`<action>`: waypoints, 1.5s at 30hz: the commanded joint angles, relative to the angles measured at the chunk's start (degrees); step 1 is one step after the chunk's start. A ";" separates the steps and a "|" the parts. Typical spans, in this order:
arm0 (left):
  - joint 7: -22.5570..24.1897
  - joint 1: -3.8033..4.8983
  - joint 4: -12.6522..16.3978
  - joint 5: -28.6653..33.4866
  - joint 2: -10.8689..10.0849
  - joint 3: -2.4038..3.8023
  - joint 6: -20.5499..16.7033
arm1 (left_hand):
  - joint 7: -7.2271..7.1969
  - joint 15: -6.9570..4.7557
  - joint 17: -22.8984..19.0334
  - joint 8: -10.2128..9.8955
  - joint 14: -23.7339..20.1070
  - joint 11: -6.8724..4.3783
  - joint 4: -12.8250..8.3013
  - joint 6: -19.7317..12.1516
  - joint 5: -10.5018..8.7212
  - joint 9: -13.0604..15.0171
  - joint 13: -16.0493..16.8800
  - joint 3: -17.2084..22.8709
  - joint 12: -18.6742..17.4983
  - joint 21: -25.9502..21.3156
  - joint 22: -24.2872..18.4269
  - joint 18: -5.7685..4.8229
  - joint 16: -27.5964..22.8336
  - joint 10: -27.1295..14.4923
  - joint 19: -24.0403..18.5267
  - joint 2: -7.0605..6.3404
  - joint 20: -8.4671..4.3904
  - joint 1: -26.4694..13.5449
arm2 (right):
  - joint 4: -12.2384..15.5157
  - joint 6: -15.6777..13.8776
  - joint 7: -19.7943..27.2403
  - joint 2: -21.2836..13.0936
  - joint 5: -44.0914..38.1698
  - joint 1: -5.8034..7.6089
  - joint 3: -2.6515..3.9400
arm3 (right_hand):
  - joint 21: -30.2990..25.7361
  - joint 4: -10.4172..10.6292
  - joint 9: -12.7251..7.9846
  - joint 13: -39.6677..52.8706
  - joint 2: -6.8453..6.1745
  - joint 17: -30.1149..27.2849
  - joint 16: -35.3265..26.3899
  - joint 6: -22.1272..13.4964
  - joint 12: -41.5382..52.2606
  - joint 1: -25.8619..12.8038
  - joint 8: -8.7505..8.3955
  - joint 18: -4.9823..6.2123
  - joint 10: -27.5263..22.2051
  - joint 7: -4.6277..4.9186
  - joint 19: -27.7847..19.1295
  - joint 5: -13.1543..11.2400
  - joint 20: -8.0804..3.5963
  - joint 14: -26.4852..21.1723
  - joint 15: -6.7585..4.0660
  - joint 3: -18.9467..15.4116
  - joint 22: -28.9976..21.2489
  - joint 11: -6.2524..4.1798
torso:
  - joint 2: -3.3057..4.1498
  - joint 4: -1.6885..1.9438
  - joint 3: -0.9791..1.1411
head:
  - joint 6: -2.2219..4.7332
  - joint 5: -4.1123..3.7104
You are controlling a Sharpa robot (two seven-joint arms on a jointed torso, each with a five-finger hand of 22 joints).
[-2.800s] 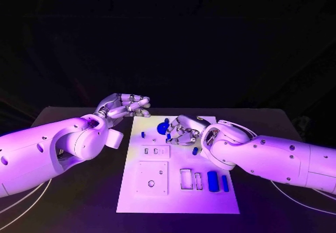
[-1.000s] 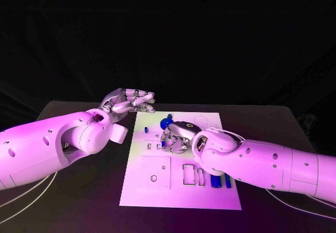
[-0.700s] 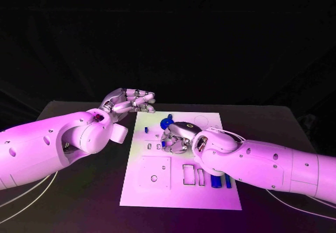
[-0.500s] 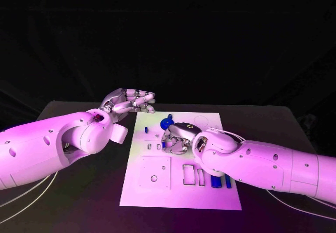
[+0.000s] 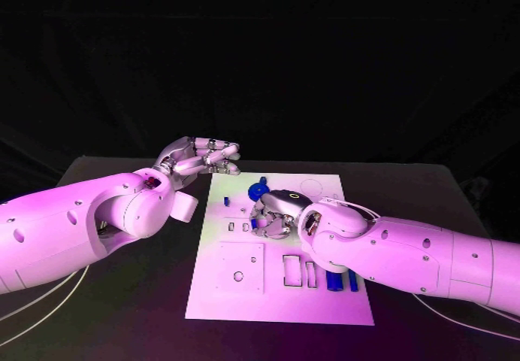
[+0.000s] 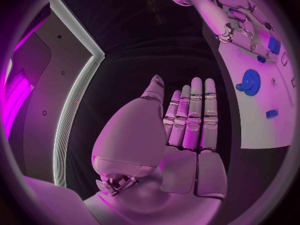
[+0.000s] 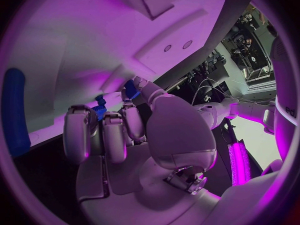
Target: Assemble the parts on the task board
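Left robot hand [image 5: 199, 159]: raised beside the far left corner of the task board [image 5: 222, 301], over the bench [image 5: 130, 301]. In the left wrist view the fingers [image 6: 190, 117] lie straight and side by side, with nothing in the palm; in the head view they look loosely curled. It holds nothing.

Task board: white plate in the middle of the bench, long side running away from the robot. Near left area carries a raised square plate [image 5: 237, 268] with a hole. Just beyond it sit small rectangular slots [image 5: 231, 226]. A small blue peg [image 5: 225, 201] lies near the far left edge. A blue gear [image 5: 257, 189] sits in the far middle; the left wrist view shows it as a toothed disc [image 6: 250, 81].

Right robot hand [image 5: 275, 214]: low over the middle of the board, just near of the gear, fingers curled down. The right wrist view shows a small blue part [image 7: 100, 108] at the fingertips [image 7: 80, 132], against the white board; whether it is pinched or only touched cannot be told.

Near right of the board: rectangular recesses [image 5: 292, 271], then upright blue bars [image 5: 334, 280], partly hidden by the right arm.

Writing: no legible label on the board or parts.
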 commanded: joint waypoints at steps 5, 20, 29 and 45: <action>0.20 0.03 0.10 0.22 0.05 0.04 0.84 | 0.16 -0.09 0.07 -0.23 0.32 0.43 0.02 0.11 0.04 -0.06 0.06 -0.20 -0.27 -0.03 -0.05 0.71 -0.31 0.08 0.43 0.09 -0.04 -0.68 | -0.04 0.31 -0.09 0.04 -0.93 -0.12 -0.10 | -0.27 0.20 -0.14 -0.05 -0.69 10.16 -0.21 -0.76 -0.35 -0.22 -0.57 -0.15 -0.35 -0.04 -0.19 0.09 0.24 4.83 0.65 -0.43 3.41 0.16 | -0.01 0.01 -0.02 | 0.00 0.00; 0.14 0.03 0.12 0.22 -0.01 0.04 0.82 | 0.16 -0.09 0.07 -0.23 0.32 0.43 0.02 0.11 0.04 -0.06 0.06 -0.20 -0.27 -0.03 -0.05 0.71 -0.31 0.08 0.43 0.09 -0.04 -0.68 | -0.05 -0.34 0.04 0.12 -1.03 -0.12 -0.10 | -1.00 1.11 -1.17 -0.69 -2.07 9.78 -0.42 -3.74 -0.80 -1.17 -2.24 0.04 -1.05 0.73 -0.63 -4.13 0.97 4.72 1.39 -3.57 2.91 0.97 | 0.01 0.01 -0.01 | 0.00 -0.07; 0.09 0.03 0.04 0.22 -0.02 0.04 0.89 | 0.16 -0.09 0.07 -0.23 0.32 0.43 0.02 0.11 0.04 -0.06 0.06 -0.20 -0.27 -0.03 -0.05 0.71 -0.31 0.08 0.43 0.09 -0.04 -0.68 | 0.27 -3.26 1.84 -0.17 -0.50 -0.12 -0.10 | -1.06 1.23 -1.44 -0.84 -2.30 9.81 -0.41 -4.23 -0.92 -1.00 -2.48 0.04 -1.26 0.88 -0.61 -3.30 1.12 4.73 1.51 -4.57 2.95 1.11 | 0.00 -0.02 0.00 | 0.09 -0.12; -6.68 0.04 -3.82 -8.91 1.00 0.03 7.35 | -3.64 -4.52 5.41 2.43 9.42 -3.93 -1.76 6.64 0.16 1.34 2.53 1.79 4.57 5.05 2.11 0.85 7.60 10.35 7.53 0.44 -3.61 3.11 | 7.62 -3.50 16.34 -8.98 16.63 4.83 0.53 | -4.20 1.46 -1.80 -2.10 -1.10 8.28 -1.27 -3.38 -2.02 1.10 -1.69 0.95 -2.69 0.83 -3.01 1.40 1.26 4.29 1.55 -7.21 0.08 1.07 | -0.79 0.28 0.16 | 0.56 0.02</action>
